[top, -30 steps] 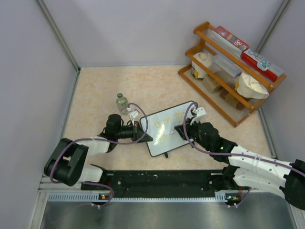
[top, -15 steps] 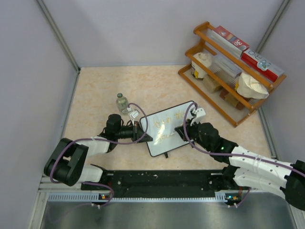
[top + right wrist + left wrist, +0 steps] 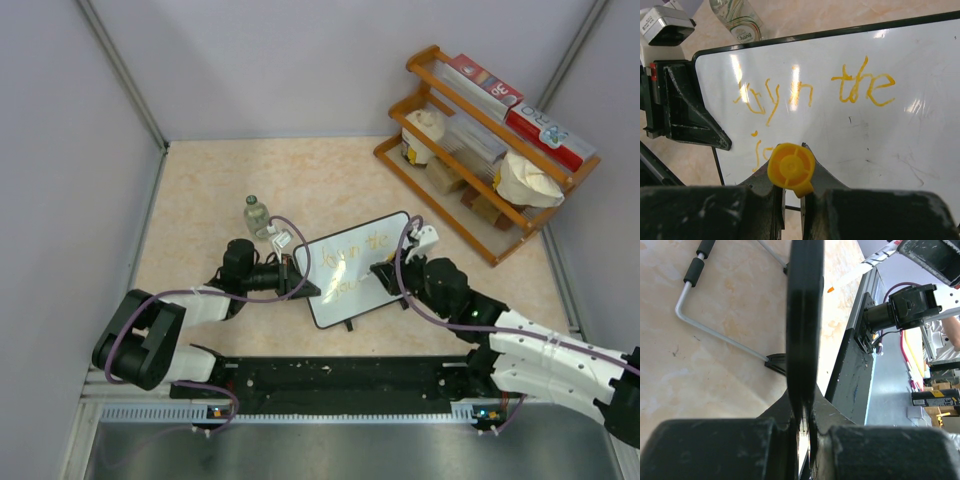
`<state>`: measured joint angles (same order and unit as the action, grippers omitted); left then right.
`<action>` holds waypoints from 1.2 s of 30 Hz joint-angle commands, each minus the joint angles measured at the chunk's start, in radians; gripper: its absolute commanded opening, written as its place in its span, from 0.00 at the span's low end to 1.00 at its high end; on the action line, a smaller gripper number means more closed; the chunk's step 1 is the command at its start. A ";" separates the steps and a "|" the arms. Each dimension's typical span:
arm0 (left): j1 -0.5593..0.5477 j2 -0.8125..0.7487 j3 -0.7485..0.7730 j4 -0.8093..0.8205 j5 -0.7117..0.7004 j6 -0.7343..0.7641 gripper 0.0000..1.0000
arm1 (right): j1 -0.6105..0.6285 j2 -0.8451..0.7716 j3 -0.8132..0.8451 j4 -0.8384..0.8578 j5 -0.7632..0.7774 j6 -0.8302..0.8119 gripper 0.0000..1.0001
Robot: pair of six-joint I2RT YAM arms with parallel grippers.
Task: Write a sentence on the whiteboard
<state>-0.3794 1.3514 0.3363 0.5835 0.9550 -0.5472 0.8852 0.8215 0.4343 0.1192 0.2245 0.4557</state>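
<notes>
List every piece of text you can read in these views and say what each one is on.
"the": orange, ends the top line of the sentence on the whiteboard.
The word before it reads roughly "tyn"; not certain.
Second line: about three letters show, reading roughly "jou" or "you".
Label on the bottle: too blurred to read.
Print on the rack boxes: too small to read.

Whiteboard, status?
Left hand shut on whiteboard, left edge. Right hand shut on orange marker, over second line. Sentence: first line written, second begun. Nothing blocking; bottle sits behind board.
</notes>
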 commanded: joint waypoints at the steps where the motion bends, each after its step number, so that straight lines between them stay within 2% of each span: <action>1: -0.007 0.015 -0.014 -0.019 0.028 0.029 0.00 | -0.011 0.002 0.067 0.020 0.030 -0.028 0.00; 13: -0.007 0.012 -0.014 -0.017 0.028 0.029 0.00 | -0.018 0.083 0.072 0.063 0.056 -0.022 0.00; 22: -0.006 0.012 -0.016 -0.019 0.028 0.029 0.00 | -0.019 0.061 0.049 0.097 0.052 -0.020 0.00; 36: -0.007 0.011 -0.016 -0.017 0.028 0.029 0.00 | -0.019 0.105 0.043 0.047 0.052 -0.011 0.00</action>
<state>-0.3790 1.3514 0.3363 0.5827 0.9550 -0.5480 0.8787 0.9199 0.4622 0.1780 0.2684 0.4423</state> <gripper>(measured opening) 0.077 0.081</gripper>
